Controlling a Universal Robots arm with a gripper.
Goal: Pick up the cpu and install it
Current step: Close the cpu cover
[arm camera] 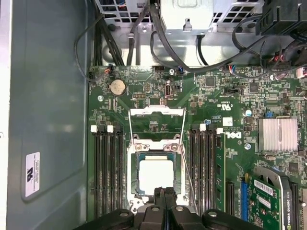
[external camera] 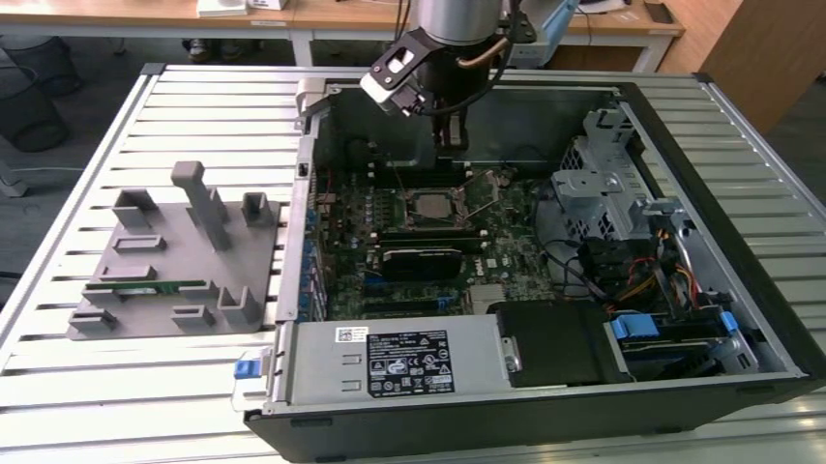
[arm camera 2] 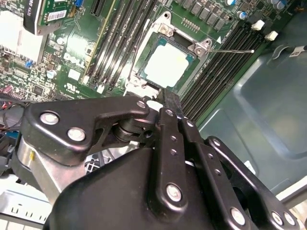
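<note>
Cpu, place: one cpu (arm camera: 156, 175) lies flat in the socket (arm camera: 135, 173) of the motherboard (arm camera: 211, 100), inside the open computer case (external camera: 516, 425).
Cpu, orientation: silvery top faces up. It is square, so it has no long axis. Its edges run parallel to the memory slots (arm camera: 108, 167) on either side.
Retention frame: the metal frame (arm camera: 157, 112) is swung open beside the socket.
Gripper: the gripper (arm camera: 164, 190) hangs just over one edge of the cpu. The two fingers (arm camera: 159, 199) are pressed together with nothing visible between them.
Writing: there is one white sticker (arm camera: 32, 175) on the case wall and one large white label (external camera: 410, 362) on the silver-grey power supply. The print is too small to make out.
Table: one grey fixture tray (external camera: 168, 261) sits at the exterior view's left, with one green memory stick (external camera: 149, 287) lying in it.
</note>
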